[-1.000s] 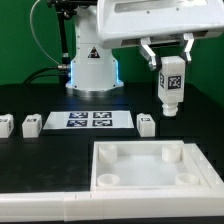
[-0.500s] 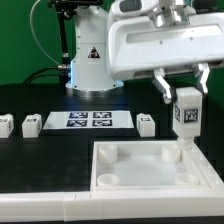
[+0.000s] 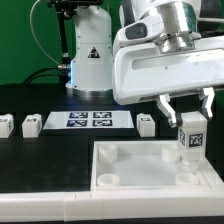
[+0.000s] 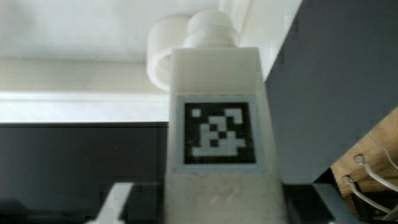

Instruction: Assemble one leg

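My gripper (image 3: 186,106) is shut on a white leg (image 3: 190,137) with a black-and-white tag on its side. I hold the leg upright over the right part of the large white square panel (image 3: 130,172), and its lower tip is at the panel's far right corner socket (image 3: 188,167). In the wrist view the leg (image 4: 217,120) fills the middle, its narrow tip pointing at a round socket (image 4: 178,35) on the white panel. My fingertips are barely visible beside the leg.
The marker board (image 3: 90,121) lies behind the panel. Other white legs lie on the black table: two at the exterior view's left (image 3: 5,125) (image 3: 30,125) and one by the board's right end (image 3: 147,124). The robot base (image 3: 88,60) stands at the back.
My gripper has carried the leg down and toward the exterior view's right, from high above the table to just over the panel's far right socket.
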### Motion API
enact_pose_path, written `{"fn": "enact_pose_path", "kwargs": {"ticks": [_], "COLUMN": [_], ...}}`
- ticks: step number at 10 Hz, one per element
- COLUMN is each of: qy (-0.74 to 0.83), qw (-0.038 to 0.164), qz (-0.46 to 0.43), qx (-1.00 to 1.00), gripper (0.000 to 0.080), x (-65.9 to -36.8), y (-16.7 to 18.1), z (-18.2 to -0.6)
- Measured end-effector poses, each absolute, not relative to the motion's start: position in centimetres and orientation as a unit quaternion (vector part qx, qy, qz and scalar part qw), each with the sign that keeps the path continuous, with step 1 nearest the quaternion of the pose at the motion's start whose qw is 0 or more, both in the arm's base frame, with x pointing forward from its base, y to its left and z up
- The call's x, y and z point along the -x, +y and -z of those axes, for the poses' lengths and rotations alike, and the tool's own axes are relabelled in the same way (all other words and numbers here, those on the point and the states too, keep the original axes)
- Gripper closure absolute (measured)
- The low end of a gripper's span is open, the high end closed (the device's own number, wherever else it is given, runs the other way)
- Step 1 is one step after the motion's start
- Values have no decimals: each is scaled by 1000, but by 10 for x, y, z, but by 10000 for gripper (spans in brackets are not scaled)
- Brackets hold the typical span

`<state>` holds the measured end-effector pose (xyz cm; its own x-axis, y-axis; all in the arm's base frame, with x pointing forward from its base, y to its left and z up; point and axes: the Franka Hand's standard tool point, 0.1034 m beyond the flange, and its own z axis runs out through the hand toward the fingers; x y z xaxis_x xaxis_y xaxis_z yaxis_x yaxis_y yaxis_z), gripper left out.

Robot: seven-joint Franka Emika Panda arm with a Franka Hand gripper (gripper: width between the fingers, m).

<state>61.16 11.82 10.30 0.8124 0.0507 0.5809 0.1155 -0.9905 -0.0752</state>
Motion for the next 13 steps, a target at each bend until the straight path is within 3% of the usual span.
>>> {"fn": "enact_pose_path", "kwargs": {"ticks": [11,13], "qy": [-49,-58], "qw": [52,48], "qz": [294,307], "qx": [953,949], "gripper": [506,506], "x": [-612,-614], "y": [116,115], "z": [-105,-125]}}
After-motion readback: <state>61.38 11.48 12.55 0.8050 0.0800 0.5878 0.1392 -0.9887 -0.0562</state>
